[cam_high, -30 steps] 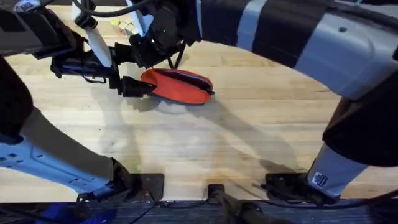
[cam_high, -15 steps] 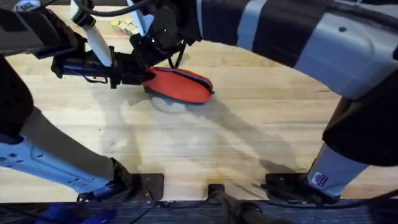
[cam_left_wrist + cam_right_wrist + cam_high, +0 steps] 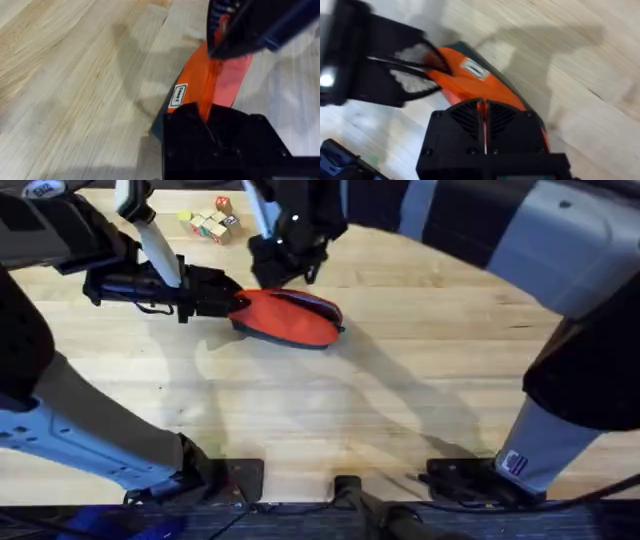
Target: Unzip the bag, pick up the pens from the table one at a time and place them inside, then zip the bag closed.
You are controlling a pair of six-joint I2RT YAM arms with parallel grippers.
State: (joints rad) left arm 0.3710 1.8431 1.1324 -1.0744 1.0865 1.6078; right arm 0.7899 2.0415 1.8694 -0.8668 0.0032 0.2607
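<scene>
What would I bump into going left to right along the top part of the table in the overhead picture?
Left hand pinching the bag's end → orange bag → bare table. The colored blocks sit farther back.

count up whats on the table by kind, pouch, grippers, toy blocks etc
orange pouch: 1
grippers: 2, left gripper and right gripper
cluster of small coloured blocks: 1 (single blocks too small to count)
total: 4

Orange bag (image 3: 290, 317), pale table (image 3: 400, 410)
</scene>
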